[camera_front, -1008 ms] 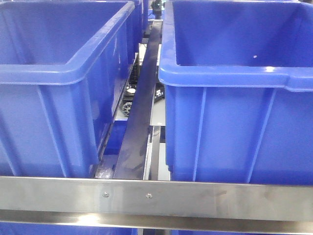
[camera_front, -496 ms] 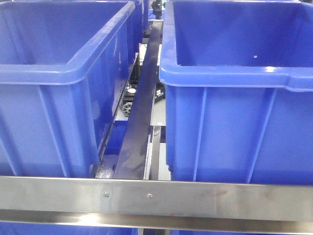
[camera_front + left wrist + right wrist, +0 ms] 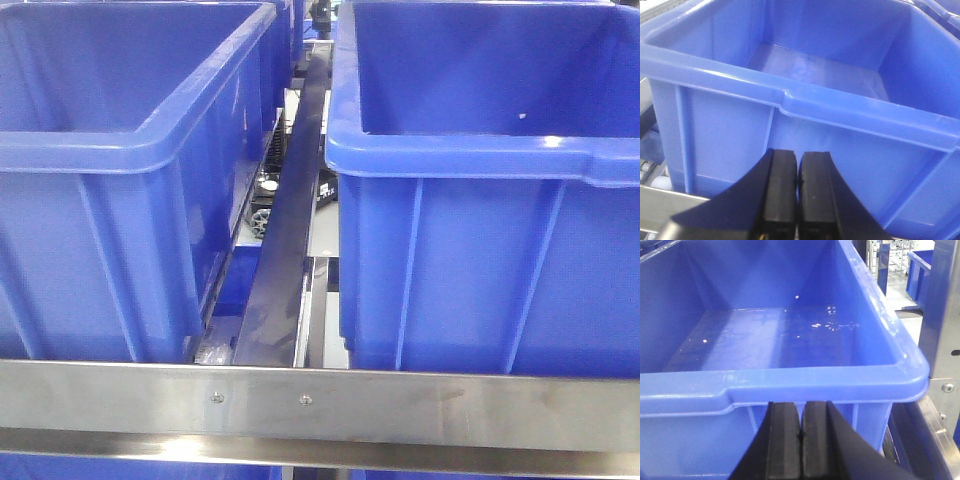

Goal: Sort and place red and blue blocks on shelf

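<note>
The red and blue blocks are out of view in every frame. My left gripper (image 3: 798,155) is shut with nothing between its black fingers, just in front of the near wall of a large blue bin (image 3: 740,125), below its rim. My right gripper (image 3: 801,405) is also shut and empty, close under the front rim of another blue bin (image 3: 790,382). Both bins show bare floors. Neither gripper appears in the front view.
In the front view two large blue bins (image 3: 110,150) (image 3: 480,160) stand side by side on a shelf behind a steel rail (image 3: 320,405). A dark bar (image 3: 290,230) runs between them. A steel upright (image 3: 945,340) stands right of the right bin.
</note>
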Motion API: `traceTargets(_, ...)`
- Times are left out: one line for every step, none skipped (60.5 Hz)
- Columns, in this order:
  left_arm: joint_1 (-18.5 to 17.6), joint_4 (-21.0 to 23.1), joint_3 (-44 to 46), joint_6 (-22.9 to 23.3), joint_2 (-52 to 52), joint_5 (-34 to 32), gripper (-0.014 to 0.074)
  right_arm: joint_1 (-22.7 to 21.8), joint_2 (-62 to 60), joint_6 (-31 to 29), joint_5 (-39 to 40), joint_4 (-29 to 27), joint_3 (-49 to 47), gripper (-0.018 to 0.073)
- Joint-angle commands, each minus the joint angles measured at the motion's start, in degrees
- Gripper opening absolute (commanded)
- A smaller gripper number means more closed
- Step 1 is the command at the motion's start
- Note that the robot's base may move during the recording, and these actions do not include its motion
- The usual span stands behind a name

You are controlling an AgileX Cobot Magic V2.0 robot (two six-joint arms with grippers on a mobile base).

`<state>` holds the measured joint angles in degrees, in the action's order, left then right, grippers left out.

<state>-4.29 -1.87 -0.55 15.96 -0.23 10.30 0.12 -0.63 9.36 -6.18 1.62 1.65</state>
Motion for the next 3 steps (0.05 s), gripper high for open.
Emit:
traceTargets(-0.04, 0.36, -1.22, -0.27, -0.82, -4.79, 0.0134, -0.2, -1.11, -0.39, 5.31, -0.06, -1.22, 0.0047)
traceTargets(-0.04, 0.36, -1.22, -0.27, -0.82, -4.79, 0.0134, -0.2, -1.11, -0.39, 5.31, -0.06, -1.22, 0.0047)
traceTargets(-0.04, 0.36, -1.22, -0.27, -0.82, -4.79, 0.0134, -0.2, -1.11, -0.39, 5.31, -0.06, -1.22, 0.0047)
